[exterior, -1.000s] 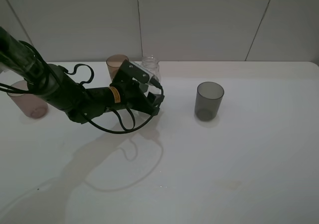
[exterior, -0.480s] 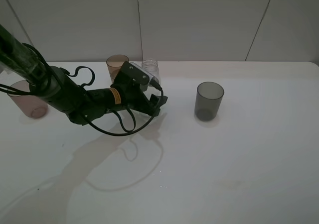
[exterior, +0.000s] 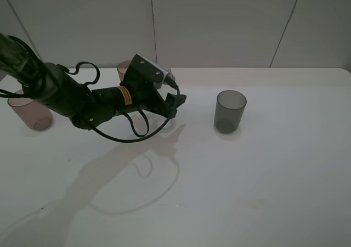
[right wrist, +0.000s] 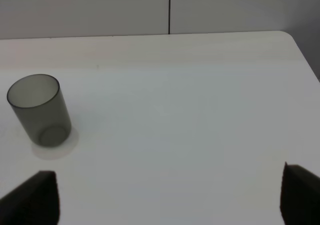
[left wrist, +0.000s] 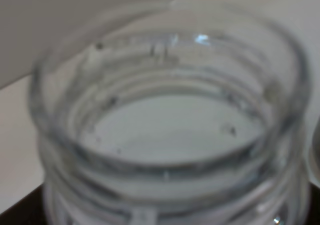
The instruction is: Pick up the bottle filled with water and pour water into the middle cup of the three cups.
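The clear bottle (left wrist: 165, 130) fills the left wrist view, its open threaded neck right under the camera. In the exterior view it stands on the table behind the arm's wrist, with only its top and base (exterior: 164, 120) showing. My left gripper (exterior: 171, 107) is open around the bottle, one finger (exterior: 178, 100) sticking out to its right. The amber middle cup (exterior: 126, 67) stands just behind the arm, partly hidden. To the far left is the pinkish cup (exterior: 33, 114), and the grey cup (exterior: 230, 111) (right wrist: 40, 110) is at the right. My right gripper (right wrist: 167, 187) is open over bare table, away from all of them.
The white table (exterior: 252, 170) runs to a tiled wall at the back. Black cables (exterior: 118, 134) loop under the left arm. The table's right edge (right wrist: 302, 55) shows in the right wrist view.
The left gripper's jaws have spread apart and the wrist has risen a little and shifted toward the back. The bottle stays standing in place. The cups have not moved.
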Controlling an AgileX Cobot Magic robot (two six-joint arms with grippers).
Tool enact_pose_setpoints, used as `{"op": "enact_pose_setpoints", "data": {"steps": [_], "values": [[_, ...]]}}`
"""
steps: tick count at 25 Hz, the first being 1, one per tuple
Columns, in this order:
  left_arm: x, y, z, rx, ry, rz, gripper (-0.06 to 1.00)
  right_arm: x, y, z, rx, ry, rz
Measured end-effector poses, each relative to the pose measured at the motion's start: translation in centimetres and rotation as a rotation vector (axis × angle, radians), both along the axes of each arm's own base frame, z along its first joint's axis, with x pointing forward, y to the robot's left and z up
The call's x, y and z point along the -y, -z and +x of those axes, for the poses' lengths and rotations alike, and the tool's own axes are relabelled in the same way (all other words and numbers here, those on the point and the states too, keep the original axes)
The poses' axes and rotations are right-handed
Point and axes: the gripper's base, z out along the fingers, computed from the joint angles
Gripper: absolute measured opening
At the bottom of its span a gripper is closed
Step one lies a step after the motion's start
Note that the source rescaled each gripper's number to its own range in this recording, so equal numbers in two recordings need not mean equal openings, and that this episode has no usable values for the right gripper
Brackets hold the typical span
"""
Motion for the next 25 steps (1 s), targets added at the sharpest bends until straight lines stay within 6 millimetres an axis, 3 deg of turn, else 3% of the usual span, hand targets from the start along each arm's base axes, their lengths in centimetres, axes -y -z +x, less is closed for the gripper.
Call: {"op": "enact_pose_setpoints", "data": {"steps": [12, 17, 20, 25], "values": [[-0.3, -8.2, -0.4, 0.165, -0.007, -0.059, 0.99, 0.0, 0.0, 0.0, 0.0, 0.0, 0.0], [-1.4, -11.8, -1.1, 0.142, -0.064, 0.011, 0.99, 0.0, 0.0, 0.0, 0.0, 0.0, 0.0], [-3.7, -14.8, -1.7, 0.046, -0.203, 0.032, 0.99, 0.0, 0.0, 0.0, 0.0, 0.0, 0.0], [-9.8, -19.6, -4.1, -0.13, -0.426, 0.08, 1.0, 0.0, 0.0, 0.0, 0.0, 0.0, 0.0]]}}
